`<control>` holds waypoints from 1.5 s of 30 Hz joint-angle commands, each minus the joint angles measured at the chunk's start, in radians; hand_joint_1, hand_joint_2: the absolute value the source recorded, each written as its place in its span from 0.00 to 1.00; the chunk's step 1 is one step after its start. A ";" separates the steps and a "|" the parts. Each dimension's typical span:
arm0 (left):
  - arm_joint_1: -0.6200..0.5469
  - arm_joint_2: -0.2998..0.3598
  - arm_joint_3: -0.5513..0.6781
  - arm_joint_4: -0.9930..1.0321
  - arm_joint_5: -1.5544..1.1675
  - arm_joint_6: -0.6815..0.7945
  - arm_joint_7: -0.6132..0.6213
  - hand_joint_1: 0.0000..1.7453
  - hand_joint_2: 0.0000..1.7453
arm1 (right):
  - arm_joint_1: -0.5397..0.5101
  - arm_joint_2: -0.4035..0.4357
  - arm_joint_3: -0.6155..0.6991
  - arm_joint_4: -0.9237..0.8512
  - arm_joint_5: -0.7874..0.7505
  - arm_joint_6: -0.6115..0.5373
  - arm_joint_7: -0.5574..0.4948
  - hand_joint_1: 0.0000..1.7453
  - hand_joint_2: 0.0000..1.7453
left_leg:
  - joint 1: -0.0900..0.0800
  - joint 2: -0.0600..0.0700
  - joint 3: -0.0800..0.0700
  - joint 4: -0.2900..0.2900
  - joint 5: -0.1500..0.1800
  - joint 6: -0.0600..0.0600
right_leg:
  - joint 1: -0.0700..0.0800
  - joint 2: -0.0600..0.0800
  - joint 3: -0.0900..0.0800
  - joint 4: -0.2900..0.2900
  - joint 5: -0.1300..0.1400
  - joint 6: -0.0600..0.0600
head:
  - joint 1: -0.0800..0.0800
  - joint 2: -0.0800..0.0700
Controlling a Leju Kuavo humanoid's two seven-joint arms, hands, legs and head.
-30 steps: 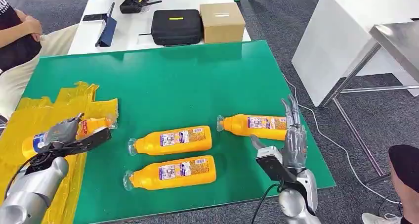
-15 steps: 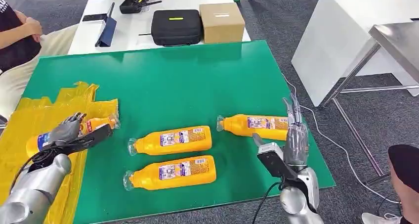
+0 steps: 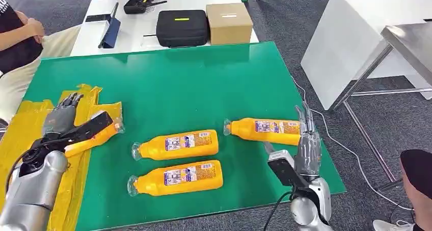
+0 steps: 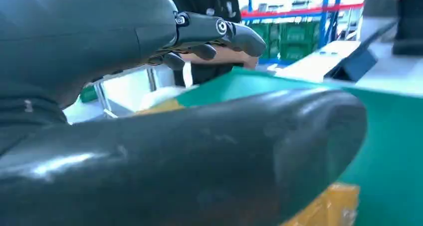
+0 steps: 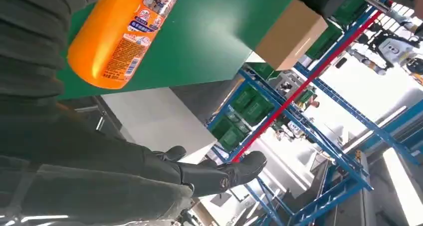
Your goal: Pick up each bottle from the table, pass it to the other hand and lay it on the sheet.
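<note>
My left hand (image 3: 62, 117) hovers over the yellow sheet (image 3: 30, 120) at the left end of the green table (image 3: 204, 88). Its fingers are extended and apart, and it holds nothing. One bottle (image 3: 94, 137) lies on the sheet under my left thumb and wrist, its cap end at the sheet's edge toward the table centre; my arm hides most of its body. I cannot tell whether the thumb touches it.

My right hand (image 3: 307, 144) stands at the right edge of the table, fingers straight, apart and pointing away from me, holding nothing. It is well above the base of the right bottle (image 3: 262, 130), which lies on its side with its cap toward the table centre. In the right wrist view that bottle's base (image 5: 122, 36) is in view; the hand does not touch it.

Two more bottles lie on their sides mid-table, caps toward the sheet: the far bottle (image 3: 177, 144) and the near bottle (image 3: 176, 178), roughly parallel and close together.

Behind the green table, a white table carries a black case (image 3: 182, 28) and a cardboard box (image 3: 228, 23). A seated person (image 3: 18, 34) is at the far left.
</note>
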 commanded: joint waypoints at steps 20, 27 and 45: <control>0.153 -0.165 -0.169 -0.244 0.600 0.037 -0.260 0.00 1.00 | -0.213 -0.172 -0.027 0.289 0.356 0.371 0.310 0.00 1.00 | -0.003 -0.001 0.004 -0.002 -0.001 -0.002 | -0.001 -0.002 0.004 -0.003 0.000 0.000 | 0.000 0.000; 0.148 -0.177 -0.171 -0.247 0.602 0.035 -0.261 0.00 1.00 | -0.241 -0.189 -0.010 0.342 0.349 0.423 0.320 0.00 1.00 | -0.002 -0.001 0.002 0.000 -0.001 -0.001 | 0.000 -0.002 0.002 -0.002 0.000 0.000 | 0.000 0.000; 0.164 -0.187 -0.161 -0.253 0.644 0.031 -0.290 0.00 1.00 | -0.609 -0.150 0.099 0.929 0.406 0.418 0.354 0.00 1.00 | -0.002 0.004 0.004 -0.001 0.000 -0.001 | -0.001 0.001 0.003 -0.001 0.001 0.000 | 0.000 0.000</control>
